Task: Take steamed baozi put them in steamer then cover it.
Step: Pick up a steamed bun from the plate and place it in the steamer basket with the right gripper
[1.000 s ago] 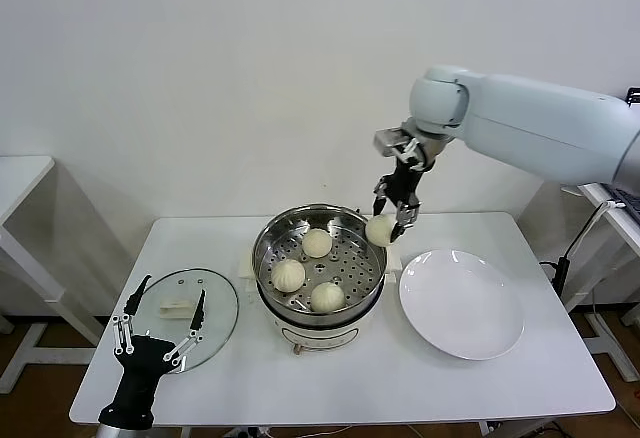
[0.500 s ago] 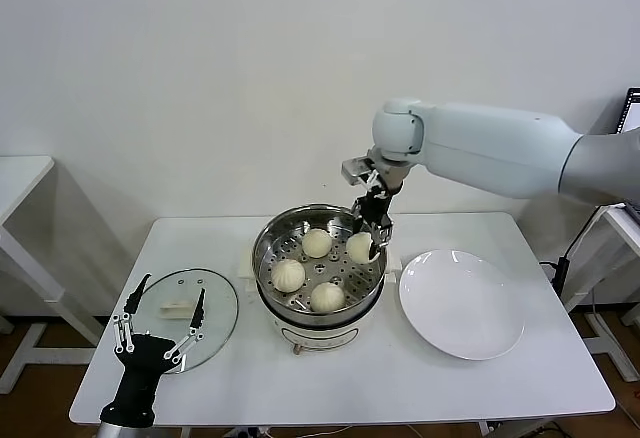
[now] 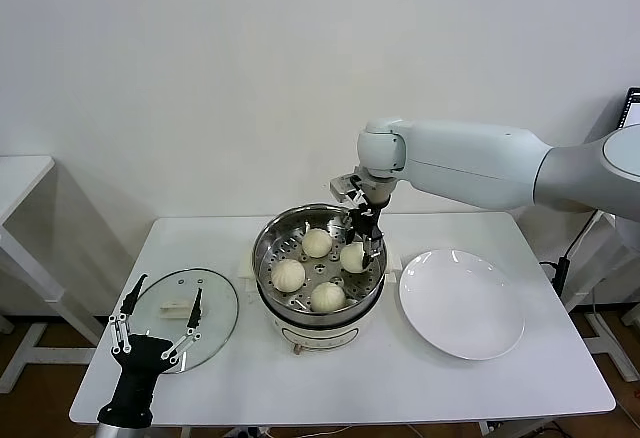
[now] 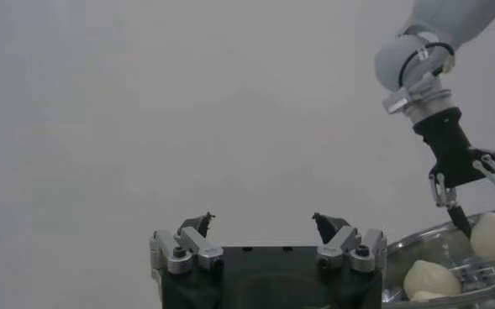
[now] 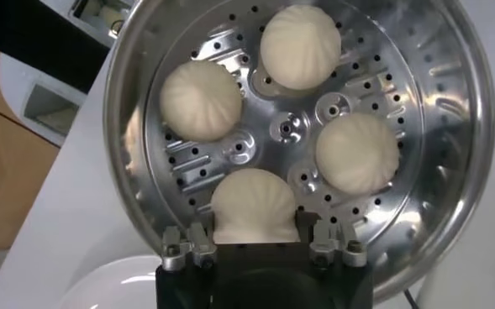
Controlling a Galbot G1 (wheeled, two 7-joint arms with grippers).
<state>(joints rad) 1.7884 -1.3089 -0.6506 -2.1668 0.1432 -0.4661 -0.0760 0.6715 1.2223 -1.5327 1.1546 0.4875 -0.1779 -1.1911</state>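
Note:
The steamer (image 3: 268, 243) stands mid-table, a shiny steel pot with a perforated tray (image 5: 285, 128). Three baozi lie on the tray (image 3: 317, 242) (image 3: 288, 275) (image 3: 327, 297). My right gripper (image 3: 361, 251) is down inside the steamer, shut on the fourth baozi (image 3: 351, 257), which sits between its fingers in the right wrist view (image 5: 252, 206) just above the tray. The cover (image 3: 222, 320), a glass lid with a cream handle (image 3: 176, 307), lies flat on the table left of the steamer. My left gripper (image 3: 158, 324) is open and empty, hovering at the lid's near edge.
An empty white plate (image 3: 461, 303) lies right of the steamer. The steamer's white base (image 3: 318, 337) faces the front. The table's front edge is close behind my left gripper. A white side table (image 3: 18, 180) stands at far left.
My right gripper has carried the fourth baozi from above the steamer's right rim leftward and down into the pot. The left arm has stayed still.

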